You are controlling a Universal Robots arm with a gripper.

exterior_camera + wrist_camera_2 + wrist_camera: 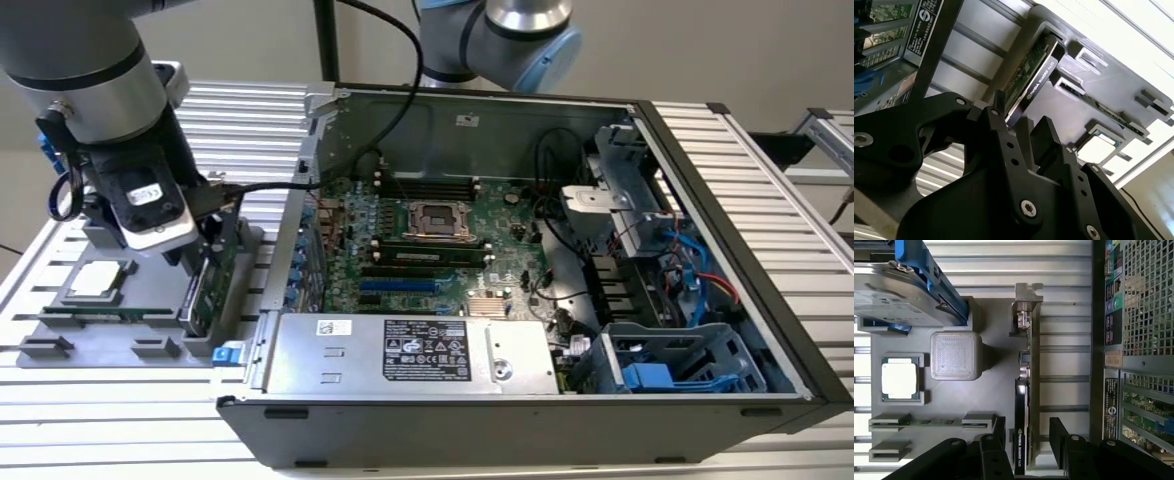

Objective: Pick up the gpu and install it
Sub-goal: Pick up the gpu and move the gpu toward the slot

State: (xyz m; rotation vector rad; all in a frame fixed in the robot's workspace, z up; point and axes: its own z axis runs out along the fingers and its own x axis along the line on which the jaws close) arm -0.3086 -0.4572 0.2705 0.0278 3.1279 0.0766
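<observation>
The gpu (208, 292) stands on edge in a slot of the grey holder tray (80, 345), just outside the open computer case at the exterior view's left. In the first wrist view the gpu (1025, 385) shows its black shroud, green board edge and silver bracket (1027, 294). My gripper (200, 262) is lowered over it and open. Its black fingers (999, 427) straddle the card's end with a small gap on each side. In the second wrist view the gpu (1035, 72) runs away from between the gripper (1021, 125) fingers.
The open computer case (727, 215) lies on its side with the motherboard (427, 235) exposed and a power supply (400, 352) along its front. On the tray sit a square processor chip (900, 378) and a hard drive (889, 290) with blue rails. The case wall (1109, 340) stands close beside the gpu.
</observation>
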